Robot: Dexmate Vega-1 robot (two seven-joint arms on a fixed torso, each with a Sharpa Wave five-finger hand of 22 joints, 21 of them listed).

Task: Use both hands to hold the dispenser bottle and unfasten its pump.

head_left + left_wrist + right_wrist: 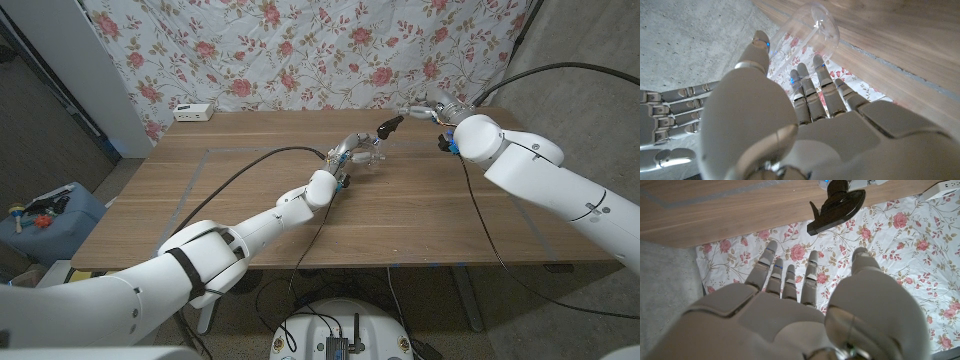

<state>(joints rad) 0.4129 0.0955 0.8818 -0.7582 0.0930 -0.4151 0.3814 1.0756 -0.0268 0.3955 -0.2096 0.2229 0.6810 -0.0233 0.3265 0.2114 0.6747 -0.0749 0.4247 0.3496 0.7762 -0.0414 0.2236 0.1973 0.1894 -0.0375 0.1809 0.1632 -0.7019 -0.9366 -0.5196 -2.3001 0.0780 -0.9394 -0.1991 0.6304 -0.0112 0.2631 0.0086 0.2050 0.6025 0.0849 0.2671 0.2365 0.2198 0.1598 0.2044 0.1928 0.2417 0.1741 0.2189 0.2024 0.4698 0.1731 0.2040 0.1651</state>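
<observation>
Holding the clear bottle above mid-table, your left hand had its fingers wrapped round it. Your right hand, fingers spread and empty, waited beside the black pump; you needed a firm pinch there. The table left room around.

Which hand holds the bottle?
The left hand: its fingers grip the clear bottle. The right hand is open, short of the black pump.

bottle: 1 | pump: 1 | power strip: 1 | table: 1
</observation>
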